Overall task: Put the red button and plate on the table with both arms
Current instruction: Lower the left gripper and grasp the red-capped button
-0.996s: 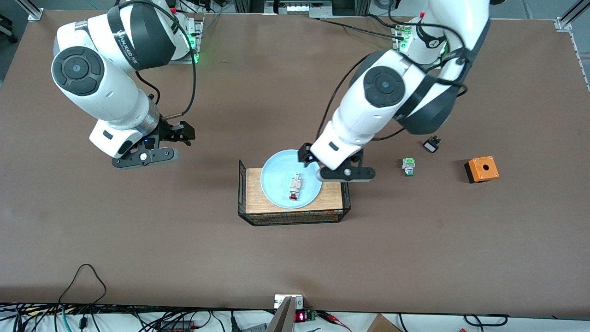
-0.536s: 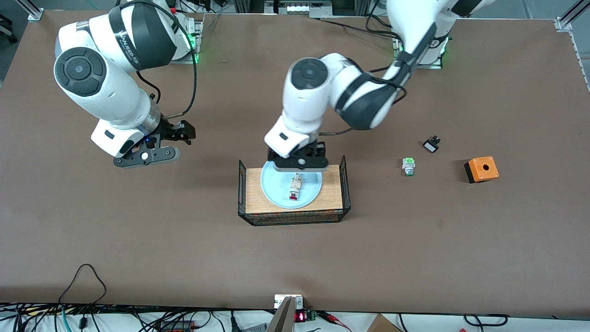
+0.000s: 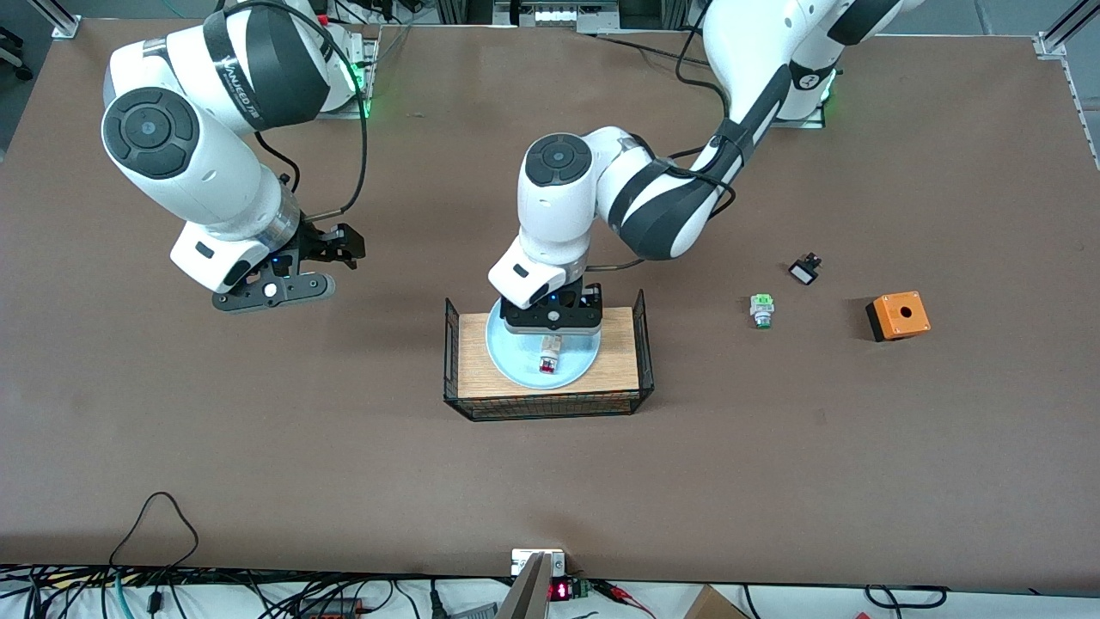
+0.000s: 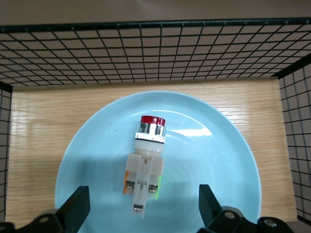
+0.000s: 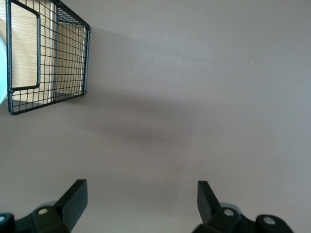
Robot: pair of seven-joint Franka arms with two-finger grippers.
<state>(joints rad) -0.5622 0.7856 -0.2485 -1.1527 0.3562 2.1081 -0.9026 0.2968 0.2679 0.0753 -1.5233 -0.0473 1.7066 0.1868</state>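
Note:
The red button (image 3: 548, 355) lies on the light-blue plate (image 3: 516, 357), which rests on a light-wood board in a black wire basket (image 3: 546, 404). In the left wrist view the button (image 4: 146, 162) lies in the middle of the plate (image 4: 87, 160), red cap pointing away from the fingers. My left gripper (image 3: 551, 320) is open well above the plate's farther part, its fingertips (image 4: 77, 206) apart on either side of the button's whitish end. My right gripper (image 3: 273, 291) is open and empty over bare table (image 3: 258, 413) toward the right arm's end, waiting. In the right wrist view it (image 5: 141, 201) is over brown tabletop.
A green-capped switch (image 3: 761, 310), a small black part (image 3: 804, 270) and an orange box with a hole (image 3: 898, 315) lie toward the left arm's end. The basket's wire walls (image 4: 155, 51) rise around the plate. The basket also shows in the right wrist view (image 5: 48, 63).
My left arm has swung from beside the basket to over the plate and come down over the button. The right arm has not moved.

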